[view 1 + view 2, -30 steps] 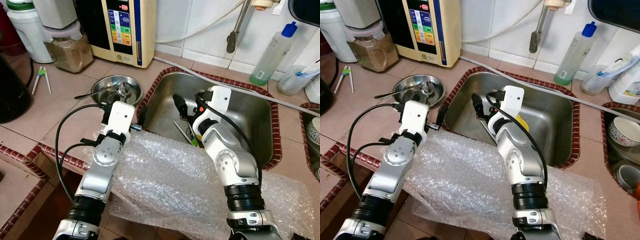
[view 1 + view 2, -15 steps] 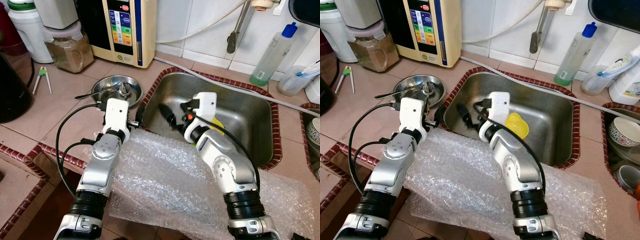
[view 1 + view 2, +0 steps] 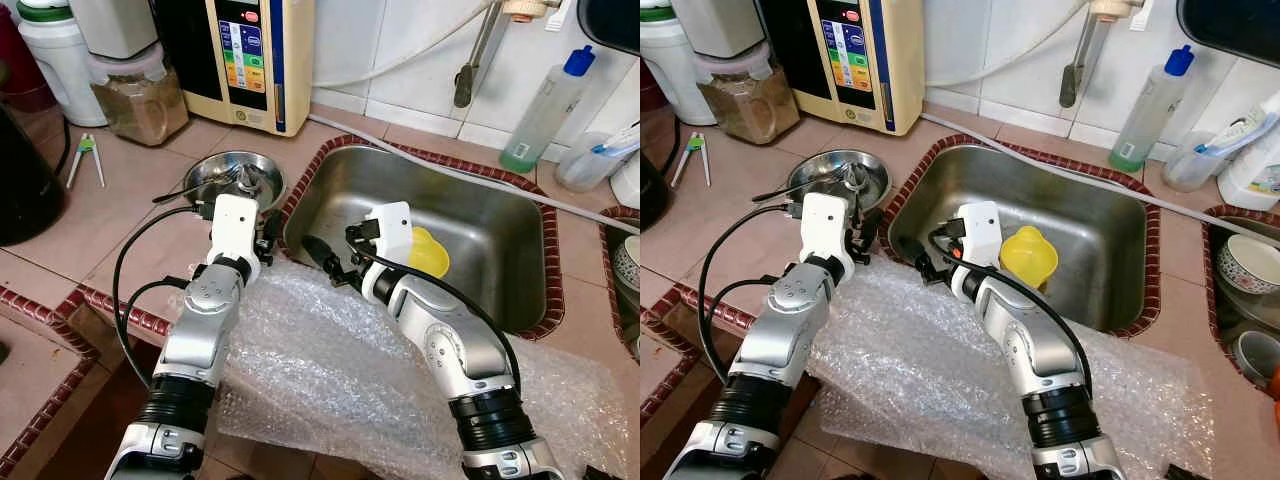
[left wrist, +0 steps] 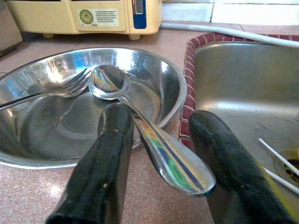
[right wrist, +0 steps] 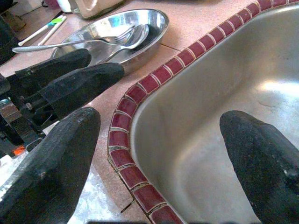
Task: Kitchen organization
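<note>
A steel bowl [image 3: 215,175] on the tiled counter left of the sink [image 3: 480,200] holds a fork [image 4: 74,84] and a spoon [image 4: 140,126]. The spoon's handle sticks out over the bowl's rim. My left gripper [image 3: 268,232] is open at the bowl's near edge, and the handle runs between its fingers [image 4: 110,154] with a gap on each side. At the sink's left rim my right gripper [image 3: 320,255] is open and holds nothing, close to the left one. A yellow cup [image 3: 428,252] lies in the sink behind the right arm.
Bubble wrap [image 3: 330,370] covers the counter's front edge under both arms. A cream water machine [image 3: 250,60], a jar [image 3: 140,100] and a dark pot [image 3: 20,190] stand at the back left. A green soap bottle [image 3: 540,110] and stacked bowls [image 3: 1245,262] are on the right.
My right gripper has swung from the middle of the sink to its left rim, uncovering the yellow cup. The left gripper has edged closer to the steel bowl.
</note>
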### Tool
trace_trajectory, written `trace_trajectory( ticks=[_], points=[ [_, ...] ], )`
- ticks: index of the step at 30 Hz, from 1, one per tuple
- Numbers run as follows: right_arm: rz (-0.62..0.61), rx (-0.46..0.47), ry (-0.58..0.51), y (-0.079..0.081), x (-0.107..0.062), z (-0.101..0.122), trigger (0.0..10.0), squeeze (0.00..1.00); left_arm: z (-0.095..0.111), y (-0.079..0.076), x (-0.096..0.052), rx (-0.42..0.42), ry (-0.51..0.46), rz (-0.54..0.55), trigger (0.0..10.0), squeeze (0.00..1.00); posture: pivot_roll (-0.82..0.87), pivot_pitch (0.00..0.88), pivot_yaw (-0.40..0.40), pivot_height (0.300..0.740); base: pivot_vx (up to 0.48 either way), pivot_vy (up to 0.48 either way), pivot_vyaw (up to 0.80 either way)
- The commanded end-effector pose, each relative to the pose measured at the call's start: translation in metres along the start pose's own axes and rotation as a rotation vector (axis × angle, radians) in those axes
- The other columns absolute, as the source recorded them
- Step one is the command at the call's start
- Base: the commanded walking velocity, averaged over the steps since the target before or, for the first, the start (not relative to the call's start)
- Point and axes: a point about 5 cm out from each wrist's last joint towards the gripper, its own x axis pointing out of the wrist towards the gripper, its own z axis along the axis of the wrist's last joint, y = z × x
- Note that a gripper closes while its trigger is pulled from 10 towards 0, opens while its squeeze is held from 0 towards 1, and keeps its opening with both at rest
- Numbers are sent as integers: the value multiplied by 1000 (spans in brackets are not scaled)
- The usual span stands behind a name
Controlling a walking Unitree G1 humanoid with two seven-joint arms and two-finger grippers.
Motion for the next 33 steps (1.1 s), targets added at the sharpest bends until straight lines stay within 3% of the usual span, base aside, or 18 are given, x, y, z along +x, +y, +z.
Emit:
trace_trajectory(
  ticks=[1,15,33],
  points=[
    [11,-13,2,2,-1,2,10000,0,-11,5,-1,2,56,24,0,0,14,111,-36,740,0,0,0],
    [8,-18,10,1,0,1,10000,0,-8,14,2,14,54,46,0,0,17,110,-36,740,0,0,0],
    [10,-22,10,1,1,0,10000,0,6,24,-3,63,-67,176,0,0,18,106,-34,740,0,0,0]
  ],
)
